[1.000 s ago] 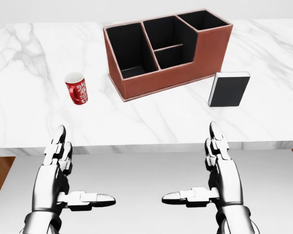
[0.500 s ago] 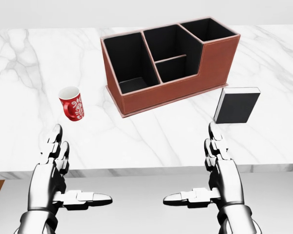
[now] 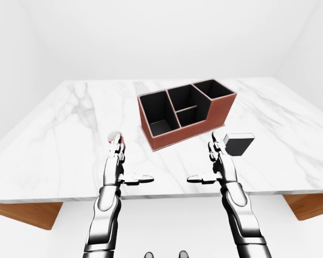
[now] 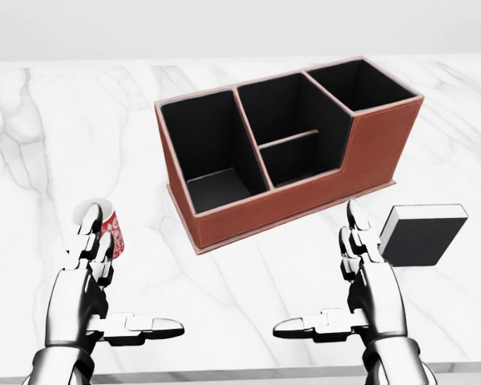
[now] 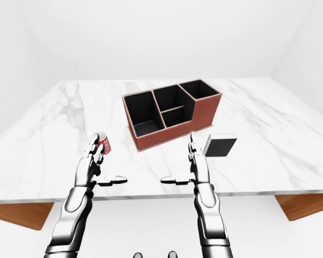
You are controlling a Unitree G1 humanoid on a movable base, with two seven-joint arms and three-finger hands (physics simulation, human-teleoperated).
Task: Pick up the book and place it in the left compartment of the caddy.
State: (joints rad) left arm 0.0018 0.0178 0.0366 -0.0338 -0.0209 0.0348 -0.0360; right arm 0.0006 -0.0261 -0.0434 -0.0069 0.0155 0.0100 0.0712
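A big white marble table (image 4: 56, 136) fills the head view, and both robot hands hang over its near edge. Under the table, brown wood (image 3: 27, 214) shows at the corners in the left-eye view.

The brown caddy (image 4: 369, 152) sits on the table, up and away from both hands, more or less between them in the head view. It is black inside. Its left compartment (image 4: 208, 152) is long and has nothing in it. It lies up and to the right of the left hand. The other parts of the caddy sit above the right hand.

The black book (image 4: 421, 237) stands upright on the table, just to the right of the right hand (image 4: 369, 293). Its white page edge faces the top of the view. The hand's fingertips (image 4: 354, 215) are close beside the book, but I cannot tell if they touch it. The book is apart from the caddy, down and to the right of it.

The right hand is open. Its fingers point up the view and its thumb sticks out to the left. It holds nothing.

The left hand (image 4: 84, 293) is open too, with fingers up and thumb out to the right. It holds nothing.

A small red cup (image 4: 111, 233) with white marks stands right behind the left hand's fingertips, partly hidden by them.
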